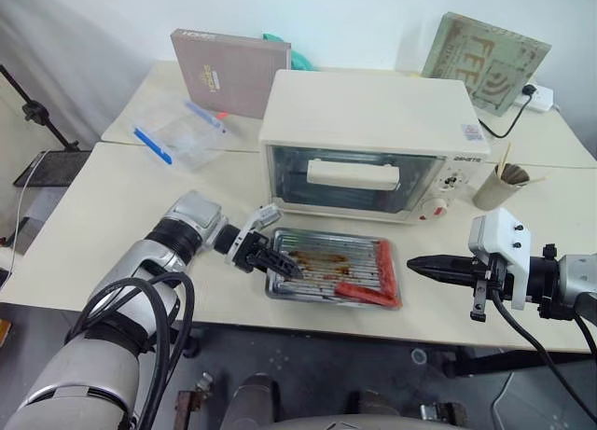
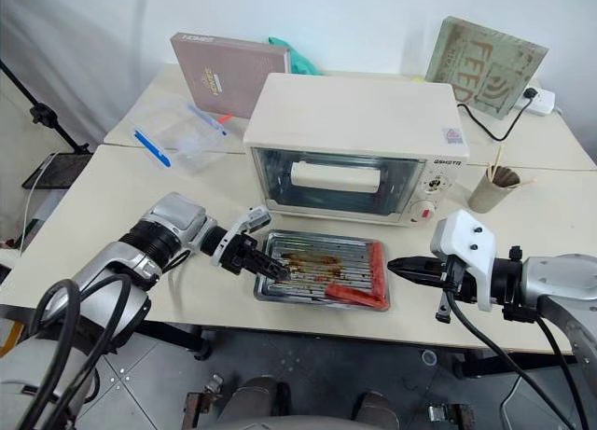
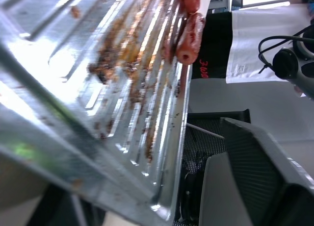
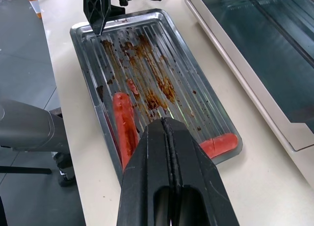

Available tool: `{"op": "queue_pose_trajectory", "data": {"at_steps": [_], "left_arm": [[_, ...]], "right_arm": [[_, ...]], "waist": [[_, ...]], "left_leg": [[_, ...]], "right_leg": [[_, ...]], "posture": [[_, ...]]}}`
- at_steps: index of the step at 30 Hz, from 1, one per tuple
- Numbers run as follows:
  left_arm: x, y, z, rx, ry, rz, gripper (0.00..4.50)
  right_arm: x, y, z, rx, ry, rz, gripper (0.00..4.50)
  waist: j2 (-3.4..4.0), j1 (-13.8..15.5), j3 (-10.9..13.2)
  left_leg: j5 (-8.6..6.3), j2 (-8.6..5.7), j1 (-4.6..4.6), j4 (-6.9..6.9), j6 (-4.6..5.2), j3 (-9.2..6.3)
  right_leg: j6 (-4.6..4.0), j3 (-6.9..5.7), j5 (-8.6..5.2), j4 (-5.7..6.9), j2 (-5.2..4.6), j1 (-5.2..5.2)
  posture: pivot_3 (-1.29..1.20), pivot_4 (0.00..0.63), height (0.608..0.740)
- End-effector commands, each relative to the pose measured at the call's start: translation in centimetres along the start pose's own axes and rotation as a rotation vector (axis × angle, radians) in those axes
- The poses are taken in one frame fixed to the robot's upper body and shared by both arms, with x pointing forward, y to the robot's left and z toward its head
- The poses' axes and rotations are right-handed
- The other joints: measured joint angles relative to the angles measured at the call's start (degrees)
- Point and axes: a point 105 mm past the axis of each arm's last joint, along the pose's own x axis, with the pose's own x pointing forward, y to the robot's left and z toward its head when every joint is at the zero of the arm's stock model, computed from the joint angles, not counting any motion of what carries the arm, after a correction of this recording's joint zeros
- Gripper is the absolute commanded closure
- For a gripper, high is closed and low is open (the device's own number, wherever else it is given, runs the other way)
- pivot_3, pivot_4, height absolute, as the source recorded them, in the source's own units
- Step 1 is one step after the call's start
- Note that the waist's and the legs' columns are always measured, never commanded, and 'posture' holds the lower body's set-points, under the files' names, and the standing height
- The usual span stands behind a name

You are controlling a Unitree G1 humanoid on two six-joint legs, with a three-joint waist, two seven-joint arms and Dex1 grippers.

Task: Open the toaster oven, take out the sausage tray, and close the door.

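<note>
Overhead, closed door (image 1: 353, 179); wrist-close, greasy sausage tray (image 4: 147, 69).

greasy sausage tray (image 3: 122, 103), sausages (image 3: 189, 35) inside

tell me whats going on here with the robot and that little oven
A humanoid robot is unloading a cream toaster oven. The sausage tray already sits on the table in front of the oven, with red sausages along its right end and front edge. The left gripper is at the tray's left rim, fingers apart, apparently letting go. The right gripper hovers shut just right of the tray. The glass door looks closed.
</note>
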Motion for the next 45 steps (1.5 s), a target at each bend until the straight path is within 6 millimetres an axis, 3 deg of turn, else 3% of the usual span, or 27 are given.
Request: {"op": "queue_pose_trajectory", "data": {"at_steps": [1, 9, 13, 18, 25, 30, 33, 38, 41, 45], "left_arm": [[-1.0, 2.7, -3.1, -0.103, 0.057, 0.066, 0.01], [-6.0, 2.9, -3.2, -0.056, -0.037, 0.191, 0.01], [-7.3, 2.7, -3.3, -0.034, -0.066, 0.217, 0.01], [-10.7, 2.1, -4.5, 0.03, -0.142, 0.273, 0.01], [-13.0, 1.1, -5.3, 0.12, -0.287, 0.3, 0.01], [-13.9, -0.9, -5.3, 0.337, -0.416, 0.258, 0.01], [-15.7, -3.5, -4.9, 0.627, -0.688, 0.234, 0.01], [-17.3, -4.3, -6.6, 0.886, -0.861, 0.425, 0.01], [-17.5, -3.7, -7.6, 0.918, -0.869, 0.567, 0.01], [-16.7, -3.2, -9.0, 0.931, -0.827, 0.596, 0.0]], "right_arm": [[-0.6, -0.1, 0.9, -0.044, -0.005, -0.011, 4.5], [-0.7, -0.5, 0.4, -0.04, 0.017, -0.005, 4.5], [-0.7, -0.5, 0.2, -0.039, 0.022, -0.002, 4.5], [-1.2, -1.0, -0.7, -0.026, 0.055, 0.006, 4.5], [-1.7, -1.2, -1.6, -0.015, 0.077, 0.017, 4.5], [-1.7, -1.3, -1.7, -0.012, 0.075, 0.018, 4.5], [-1.9, -1.2, -2.1, 0.0, 0.082, 0.023, 4.5], [-1.9, -1.7, -2.2, 0.026, 0.045, 0.013, 4.5], [-1.9, -2.0, -1.7, 0.008, -0.022, 0.02, 4.5], [-1.9, -2.1, -0.9, -0.017, -0.128, 0.042, 3.3]], "waist": [[0.03, -0.06, -0.02], [-0.04, -3.0, 0.02], [-0.12, -4.64, 0.06], [-0.47, -5.44, 0.29], [-0.77, -6.11, 0.51], [-1.0, -6.05, 0.69], [-1.08, -6.05, 0.75], [-1.13, -6.01, 0.78], [-1.14, -5.83, 0.79], [-1.14, -5.75, 0.79]], "left_leg": [[-0.02, 0.0, 0.1, -0.04, 0.03, 0.0], [0.06, 0.16, 0.19, -0.37, -0.08, 0.03], [0.31, 0.17, 0.2, -0.86, -0.46, 0.15], [0.41, 0.22, 0.05, -1.11, -0.6, 0.4], [0.47, 0.26, -0.25, -1.08, -0.58, 0.6], [0.44, 0.27, -0.44, -1.05, -0.55, 0.59], [0.44, 0.28, -0.52, -1.01, -0.54, 0.58], [0.42, 0.28, -0.54, -1.01, -0.54, 0.59], [0.41, 0.27, -0.51, -0.98, -0.53, 0.57], [0.41, 0.27, -0.51, -0.99, -0.53, 0.57]], "right_leg": [[-0.02, 0.0, 0.03, -0.04, 0.0, 0.04], [-0.06, 0.03, 0.12, 0.09, 0.12, -0.09], [-0.06, 0.08, 0.1, 0.09, 0.15, -0.31], [-0.05, 0.21, 0.09, 0.43, 0.2, -0.8], [-0.02, 0.26, 0.07, 0.45, 0.21, -1.18], [-0.02, 0.21, 0.07, 0.4, 0.2, -1.3], [-0.01, 0.19, 0.08, 0.42, 0.18, -1.36], [0.01, 0.1, 0.09, 0.35, 0.16, -1.35], [0.04, 0.09, 0.11, 0.31, 0.13, -1.25], [0.06, 0.07, 0.12, 0.3, 0.13, -1.24]], "posture": [[0.0, 0.15, 0.74], [0.0, 0.15, 0.74], [0.0, 0.15, 0.74], [0.0, 0.15, 0.74], [0.0, 0.15, 0.74], [0.0, 0.15, 0.74], [0.0, 0.15, 0.74], [0.0, 0.15, 0.74], [0.0, 0.15, 0.74], [0.0, 0.15, 0.74]]}}
